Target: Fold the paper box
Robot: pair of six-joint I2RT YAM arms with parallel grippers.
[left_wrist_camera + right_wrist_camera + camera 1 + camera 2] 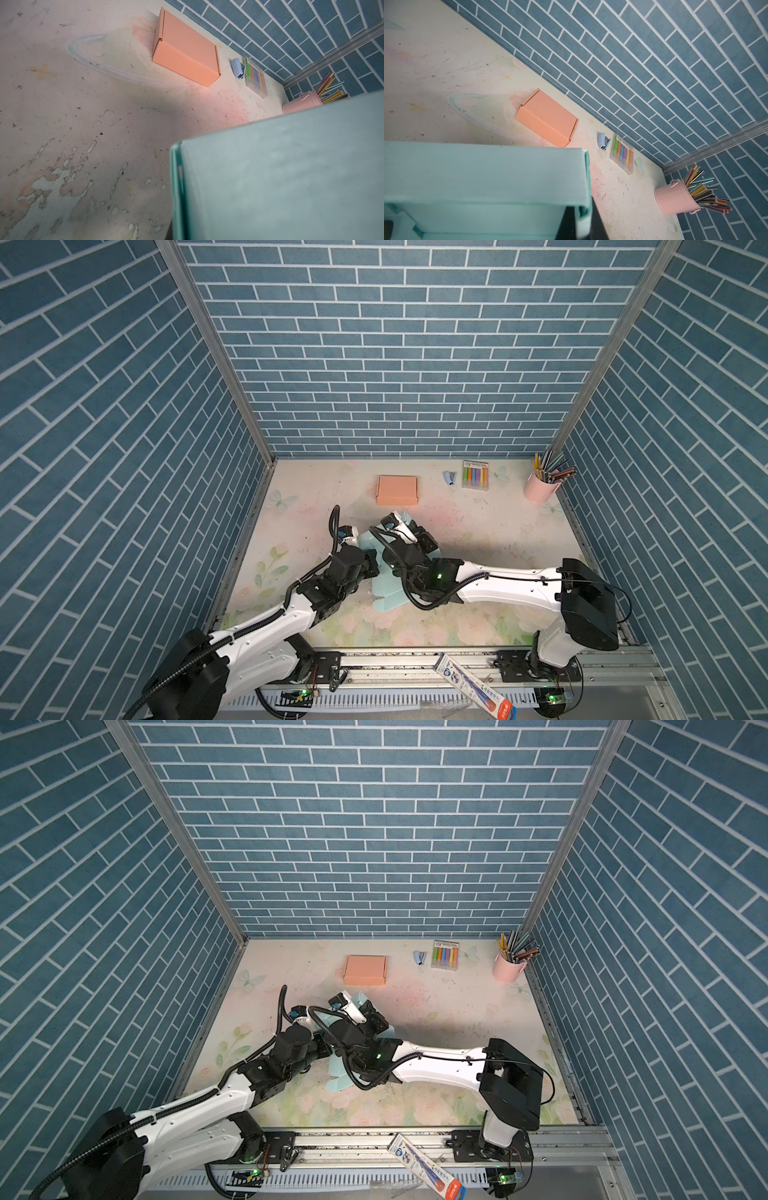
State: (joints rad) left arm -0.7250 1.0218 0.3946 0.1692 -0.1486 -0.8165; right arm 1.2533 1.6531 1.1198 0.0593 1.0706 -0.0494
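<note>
Right wrist view: seemingly clamping teal paper box (483,176) wall between right gripper (583,228) fingers. In a top view: left gripper (371,564) at box's 9 o'clock, fingers together; orange box (397,489) at 12 o'clock.

No lettering anywhere is clear enough to read.

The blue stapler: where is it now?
In both top views the blue stapler lies near the back wall, right of centre, between the orange box and the marker pack.

One each: teal box (385,598), orange box (397,490), stapler (449,477), marker pack (475,475), pencil cup (539,490).
</note>
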